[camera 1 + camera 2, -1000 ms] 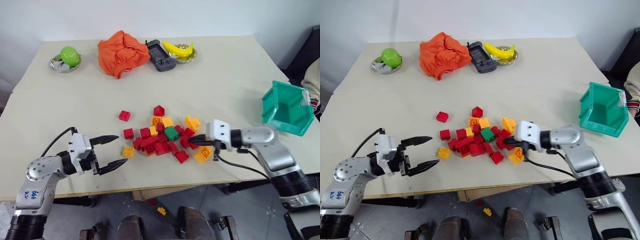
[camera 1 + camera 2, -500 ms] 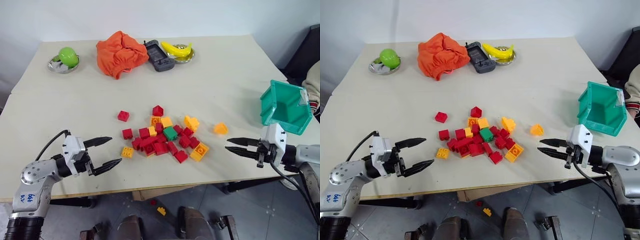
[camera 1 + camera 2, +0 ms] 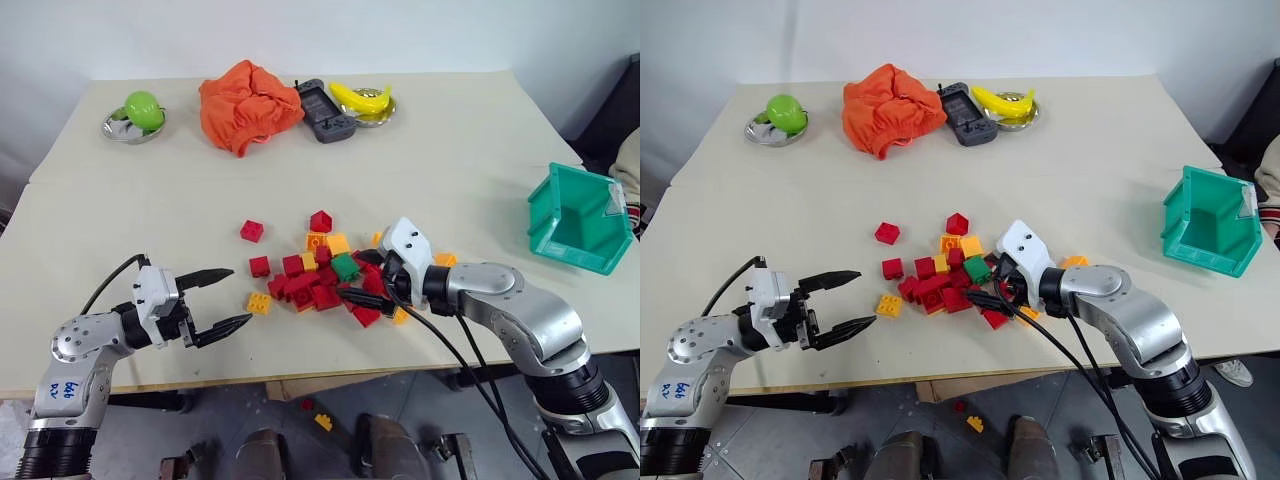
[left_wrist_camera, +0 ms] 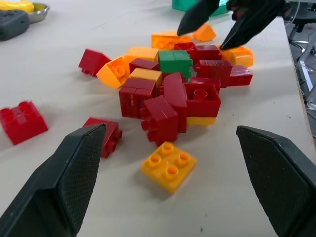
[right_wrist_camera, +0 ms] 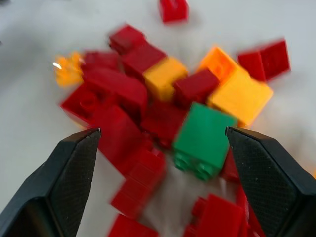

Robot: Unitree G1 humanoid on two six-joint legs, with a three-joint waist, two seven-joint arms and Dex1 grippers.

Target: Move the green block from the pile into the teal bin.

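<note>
Presently: green block left in the pile, teal bin unfilled

On the desk [image 3: 470, 150], the boxy teal bin [image 3: 581, 219] is seen near the right edge. The studded plastic pile [image 3: 325, 273] is centred near the front edge, the green block [image 3: 345, 266] within it. The right gripper [image 3: 363, 279], shut a second ago, is spread wide over it; the left gripper [image 3: 225, 298] is held wide.

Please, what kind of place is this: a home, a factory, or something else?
Probably a lab or test room, not a home. Unrelated props sit on a plain table against a bare white wall: a pile of toy bricks, a teal bin, an orange cloth, a banana on a dish.
</note>
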